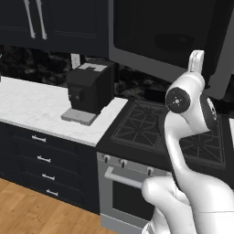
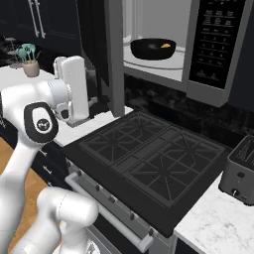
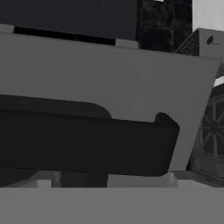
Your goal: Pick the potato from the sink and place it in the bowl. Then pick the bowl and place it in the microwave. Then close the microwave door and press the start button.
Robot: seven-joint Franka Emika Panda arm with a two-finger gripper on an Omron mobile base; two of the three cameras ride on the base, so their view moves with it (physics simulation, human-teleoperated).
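Observation:
The microwave (image 2: 158, 69) stands open above the stove. On its turntable sits the black bowl (image 2: 149, 49) with the orange-tan potato (image 2: 166, 46) inside. The microwave door (image 2: 115, 54) is swung out to the left and seen edge-on; its dark glass (image 1: 160, 32) faces the left base view. My gripper (image 2: 97, 104) is at the door's outer face, partly hidden behind it, with the jaws open and nothing between them. In the hand view the door's grey frame (image 3: 131, 78) is very close ahead of the gripper (image 3: 107, 181). The sink is out of view.
The black gas stove (image 2: 149, 154) lies under the microwave, and the oven handle (image 1: 123, 179) runs along its front. A black coffee machine (image 1: 89, 87) stands on the marble counter to the left. A toaster (image 2: 240, 173) is at the right, and the microwave's control panel (image 2: 216, 39) is right of the cavity.

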